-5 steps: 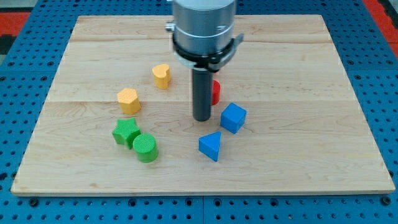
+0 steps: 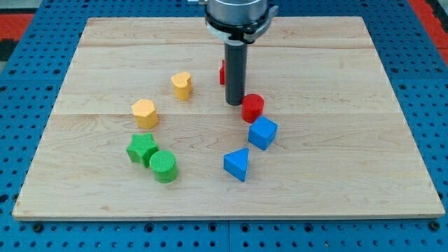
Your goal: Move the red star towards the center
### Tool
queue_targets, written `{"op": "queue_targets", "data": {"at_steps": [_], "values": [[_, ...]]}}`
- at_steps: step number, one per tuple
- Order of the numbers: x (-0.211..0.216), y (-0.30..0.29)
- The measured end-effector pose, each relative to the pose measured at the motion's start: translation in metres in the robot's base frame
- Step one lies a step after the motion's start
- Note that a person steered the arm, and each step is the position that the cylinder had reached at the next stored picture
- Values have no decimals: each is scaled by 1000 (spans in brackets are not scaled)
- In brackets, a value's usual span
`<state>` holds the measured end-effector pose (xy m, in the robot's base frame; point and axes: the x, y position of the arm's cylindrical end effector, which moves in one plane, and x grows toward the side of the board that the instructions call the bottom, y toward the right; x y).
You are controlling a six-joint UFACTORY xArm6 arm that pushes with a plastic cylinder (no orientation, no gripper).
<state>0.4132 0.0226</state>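
A red block shows only as a sliver at the left of my rod, near the board's upper middle; it is mostly hidden and its shape cannot be made out. My tip rests on the board just below it, close to the left of a red cylinder. A blue cube lies below the cylinder.
A blue triangular block lies below the cube. Two yellow blocks sit at the left of centre. A green star and a green cylinder touch at the lower left. The wooden board lies on a blue pegboard.
My rod has moved up the view, away from the blue cube. The red cylinder is now uncovered at its right, and a red block shows at its left.
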Motion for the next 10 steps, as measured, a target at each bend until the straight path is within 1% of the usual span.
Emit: {"op": "queue_targets", "data": {"at_steps": [1, 2, 3, 4, 6, 7, 8, 10], "values": [[-24, 0], [-52, 27], [-87, 39], [-111, 30], [-103, 23], [-93, 2], [-97, -19], [-94, -22]]}}
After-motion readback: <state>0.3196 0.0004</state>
